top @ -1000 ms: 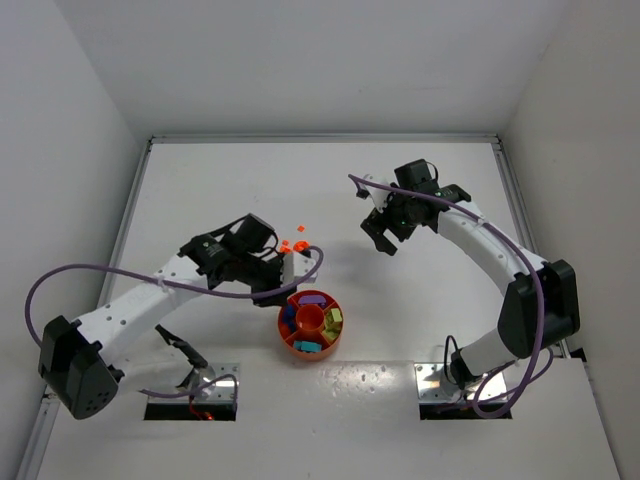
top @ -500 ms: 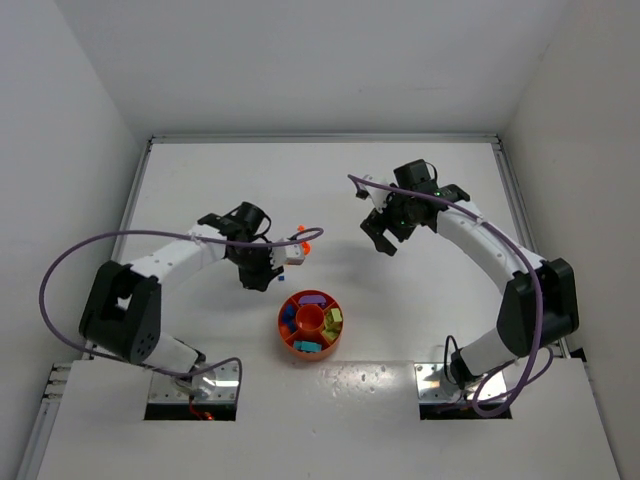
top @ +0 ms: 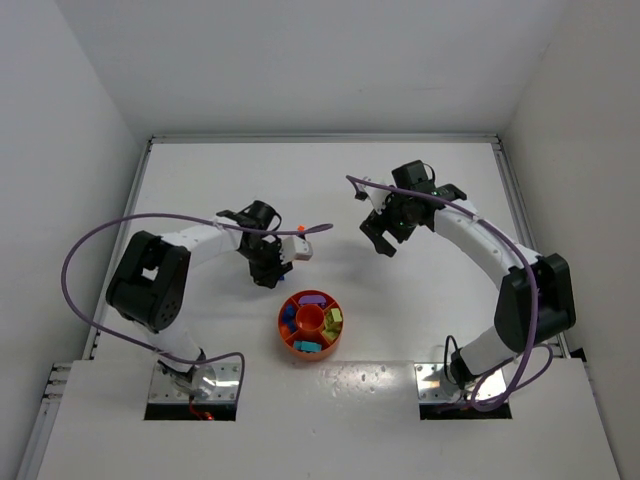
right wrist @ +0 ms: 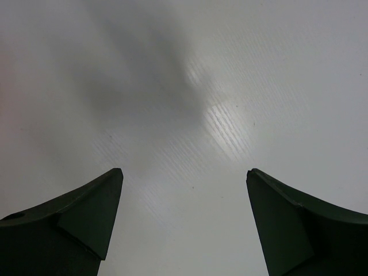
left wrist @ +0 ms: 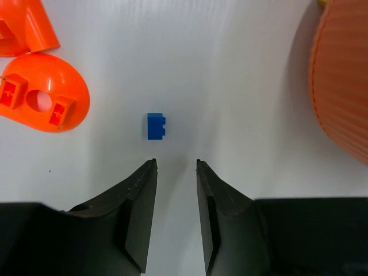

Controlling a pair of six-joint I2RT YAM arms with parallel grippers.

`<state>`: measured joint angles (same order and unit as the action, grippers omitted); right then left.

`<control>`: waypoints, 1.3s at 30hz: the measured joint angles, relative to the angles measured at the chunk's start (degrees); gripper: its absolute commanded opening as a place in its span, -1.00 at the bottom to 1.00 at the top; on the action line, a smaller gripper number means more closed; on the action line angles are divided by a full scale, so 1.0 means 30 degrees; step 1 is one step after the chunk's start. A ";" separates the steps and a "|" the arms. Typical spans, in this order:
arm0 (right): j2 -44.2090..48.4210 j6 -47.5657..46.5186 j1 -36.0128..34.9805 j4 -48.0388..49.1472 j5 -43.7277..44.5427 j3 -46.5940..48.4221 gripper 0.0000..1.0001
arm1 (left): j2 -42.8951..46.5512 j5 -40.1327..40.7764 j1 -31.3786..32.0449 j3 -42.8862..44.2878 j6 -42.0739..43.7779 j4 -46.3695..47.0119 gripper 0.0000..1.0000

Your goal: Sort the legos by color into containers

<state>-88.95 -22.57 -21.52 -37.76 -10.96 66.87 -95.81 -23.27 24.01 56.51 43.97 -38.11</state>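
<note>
Top external shows the left arm (top: 200, 240) folded closer, left gripper (top: 267, 279) narrowly parted and empty; right gripper (top: 380, 238) unchanged, wide.

A: right wrist cam, what's in frame?
B: right gripper (right wrist: 184, 171), jaws spread wide. Both dark fingers (right wrist: 86, 215) sit in the bottom corners.
A: and under it?
B: white table (right wrist: 299, 69), faint ribbed texture. Bright glare patch (right wrist: 227, 129) just right of centre, soft grey shadow (right wrist: 126, 63) across the upper left.

No readable text, labels, numbers, signs (all three views).
</note>
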 measured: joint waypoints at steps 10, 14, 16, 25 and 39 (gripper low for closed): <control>-0.0160 0.0000 0.0000 0.0000 0.0007 0.0007 0.76 | -0.1443 0.0007 0.0634 0.0714 -0.0532 0.0991 -0.21; -0.0211 -0.0007 0.0000 0.0000 0.0007 0.0007 0.76 | -0.1632 -0.0007 0.0852 0.0896 -0.0743 0.1195 -0.21; -0.0211 0.0000 0.0000 0.0000 0.0007 0.0007 0.76 | -0.1698 -0.0022 0.0867 0.0940 -0.0838 0.1319 -0.29; -0.0219 -0.0007 0.0000 0.0000 0.0007 0.0007 0.74 | -0.1851 -0.0007 0.0911 0.0991 -0.0882 0.1676 -0.77; -0.0219 -0.0007 0.0000 0.0000 0.0007 0.0007 0.74 | -0.1282 0.0102 0.0780 0.1122 -0.0874 0.0772 -1.00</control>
<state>-89.60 -22.59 -21.52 -37.76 -10.94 66.89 -99.66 -22.96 26.35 59.88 41.34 -35.79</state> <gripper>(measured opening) 0.873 0.133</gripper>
